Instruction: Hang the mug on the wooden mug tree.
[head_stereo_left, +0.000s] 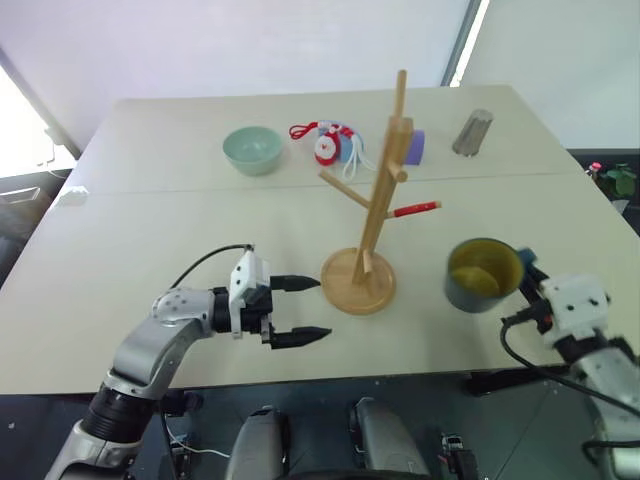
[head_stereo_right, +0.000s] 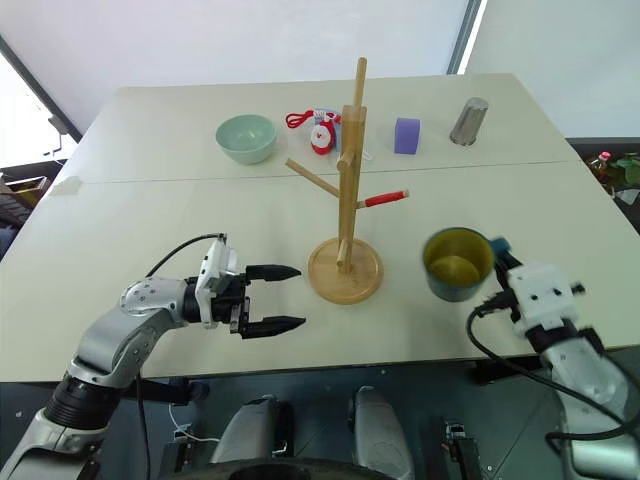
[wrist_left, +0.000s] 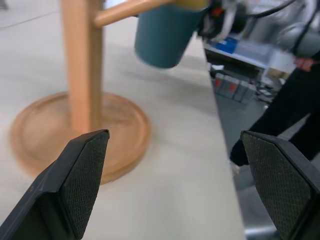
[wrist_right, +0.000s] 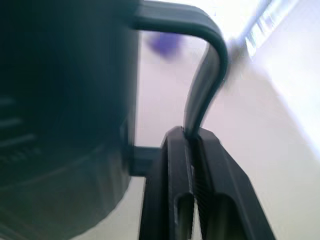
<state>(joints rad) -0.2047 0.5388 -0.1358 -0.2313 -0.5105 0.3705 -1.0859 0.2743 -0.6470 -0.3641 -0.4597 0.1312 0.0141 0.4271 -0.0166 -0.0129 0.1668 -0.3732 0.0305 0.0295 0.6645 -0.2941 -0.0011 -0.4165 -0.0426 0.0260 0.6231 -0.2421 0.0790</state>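
Note:
The teal-blue mug (head_stereo_left: 483, 275) with its yellow inside hangs a little above the table, right of the wooden mug tree (head_stereo_left: 375, 200), its mouth tipped toward me. My right gripper (wrist_right: 192, 142) is shut on the mug's loop handle (wrist_right: 206, 70), to the right of the mug at the table's right side. The tree stands upright on its round base (head_stereo_left: 357, 282), a red-tipped peg (head_stereo_left: 417, 209) pointing toward the mug. My left gripper (head_stereo_left: 322, 308) is open and level just left of the base, holding nothing; between its fingers (wrist_left: 82, 175) the post and the mug (wrist_left: 165, 35) show.
At the back of the table stand a pale green bowl (head_stereo_left: 251, 150), a red-and-white item (head_stereo_left: 327, 142), a purple block (head_stereo_left: 416, 147) and a grey metal cylinder (head_stereo_left: 472, 132). A person in dark clothes (wrist_left: 295, 100) stands beyond the table's right edge.

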